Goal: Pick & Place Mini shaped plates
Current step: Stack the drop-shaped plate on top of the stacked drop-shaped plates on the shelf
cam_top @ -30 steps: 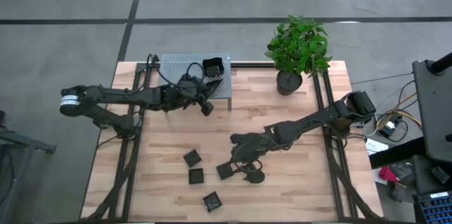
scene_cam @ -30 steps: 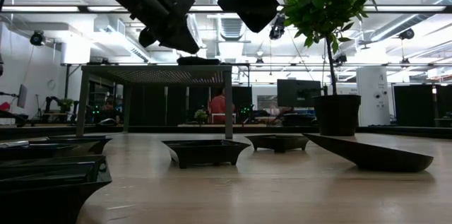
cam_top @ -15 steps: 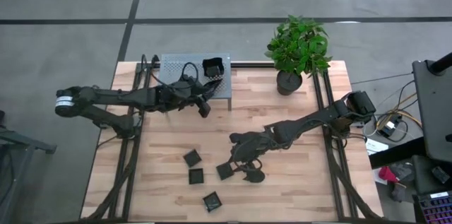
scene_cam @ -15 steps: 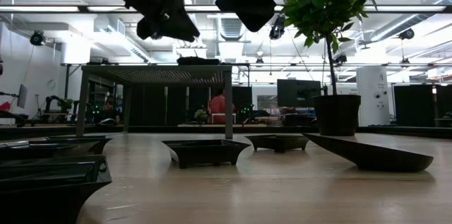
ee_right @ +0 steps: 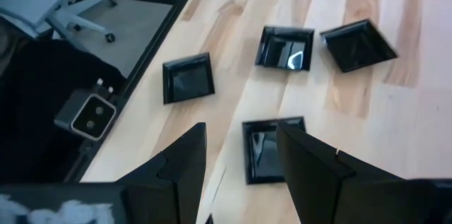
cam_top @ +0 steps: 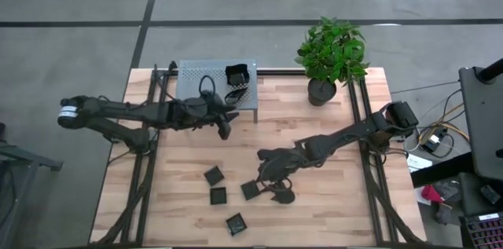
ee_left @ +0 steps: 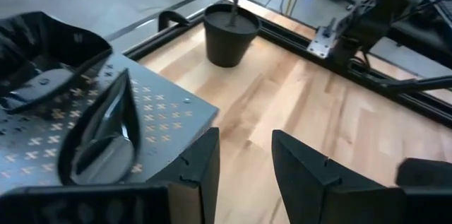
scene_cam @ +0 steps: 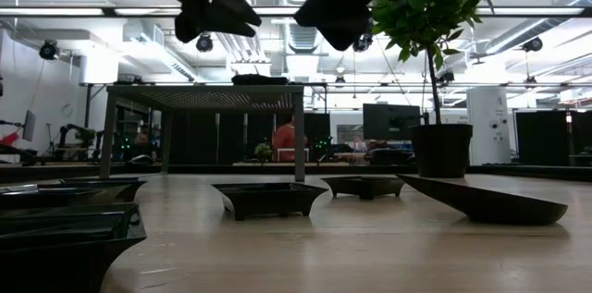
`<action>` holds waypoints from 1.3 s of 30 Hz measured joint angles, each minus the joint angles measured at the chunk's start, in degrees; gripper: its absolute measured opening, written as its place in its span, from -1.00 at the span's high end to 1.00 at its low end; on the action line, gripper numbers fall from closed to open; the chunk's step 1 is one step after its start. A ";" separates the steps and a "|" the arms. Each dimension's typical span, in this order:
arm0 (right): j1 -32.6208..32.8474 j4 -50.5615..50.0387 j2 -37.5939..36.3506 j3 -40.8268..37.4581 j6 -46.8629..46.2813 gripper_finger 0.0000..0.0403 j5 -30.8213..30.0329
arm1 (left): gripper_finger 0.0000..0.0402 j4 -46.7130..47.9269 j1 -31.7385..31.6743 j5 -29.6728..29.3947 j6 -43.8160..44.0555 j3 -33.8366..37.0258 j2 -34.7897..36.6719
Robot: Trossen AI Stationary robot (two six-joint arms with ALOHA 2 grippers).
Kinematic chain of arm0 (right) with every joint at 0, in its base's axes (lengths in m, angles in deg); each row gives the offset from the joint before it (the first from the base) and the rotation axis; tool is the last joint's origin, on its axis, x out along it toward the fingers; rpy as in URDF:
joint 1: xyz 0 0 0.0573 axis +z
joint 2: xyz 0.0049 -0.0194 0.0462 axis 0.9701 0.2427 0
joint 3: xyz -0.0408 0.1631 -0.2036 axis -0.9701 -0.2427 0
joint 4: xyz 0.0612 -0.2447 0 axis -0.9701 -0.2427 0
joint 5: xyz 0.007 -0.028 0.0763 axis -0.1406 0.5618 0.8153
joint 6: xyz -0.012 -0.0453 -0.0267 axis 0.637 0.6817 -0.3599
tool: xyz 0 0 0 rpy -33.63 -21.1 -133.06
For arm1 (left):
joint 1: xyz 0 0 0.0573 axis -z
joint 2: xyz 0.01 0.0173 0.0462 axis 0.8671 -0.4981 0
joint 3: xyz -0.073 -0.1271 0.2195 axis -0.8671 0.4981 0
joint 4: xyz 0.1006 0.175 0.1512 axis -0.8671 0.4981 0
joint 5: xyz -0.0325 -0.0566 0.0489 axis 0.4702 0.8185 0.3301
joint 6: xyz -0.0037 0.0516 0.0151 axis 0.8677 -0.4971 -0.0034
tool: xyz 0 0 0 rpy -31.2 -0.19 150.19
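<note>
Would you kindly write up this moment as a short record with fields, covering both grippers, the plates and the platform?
left gripper: open, empty, beside the perforated platform's edge
right gripper: open, empty, above a square plate on the table
perforated platform: holds a square dish and a leaf-shaped plate
plates on the wooden table: four square ones lying apart, plus one more by the right gripper
potted plant: far corner, untouched
</note>
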 joint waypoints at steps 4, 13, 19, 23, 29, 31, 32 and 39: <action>0.32 -0.09 0.00 -1.15 0.01 0.17 0.04 | 0.39 -0.07 1.70 -0.02 0.52 0.00 0.00; 0.32 2.42 0.02 -3.56 -0.89 0.17 0.13 | 0.39 -3.60 6.18 -0.03 -1.80 0.00 0.00; 0.29 2.50 0.02 -3.80 -1.05 0.17 0.15 | 0.39 -6.71 10.19 -0.05 -3.29 0.00 -0.07; 0.38 2.49 0.02 -3.80 -1.45 0.17 0.15 | 0.39 -7.60 12.52 -0.08 -3.88 0.00 -0.08; 0.53 2.43 0.02 -3.56 -1.43 0.17 0.15 | 0.39 -8.15 14.85 -0.09 -4.46 0.00 -0.11; 0.53 2.56 0.02 -3.27 -1.41 0.17 0.15 | 0.39 -8.17 15.50 -0.09 -4.60 0.00 -0.15; 0.53 2.55 0.02 -3.20 -1.28 0.17 0.15 | 0.39 -8.27 15.75 -0.12 -4.67 0.02 -0.20; 0.53 2.52 0.02 -3.14 -1.01 0.17 0.15 | 0.40 -8.92 16.03 -0.31 -5.26 0.46 -0.24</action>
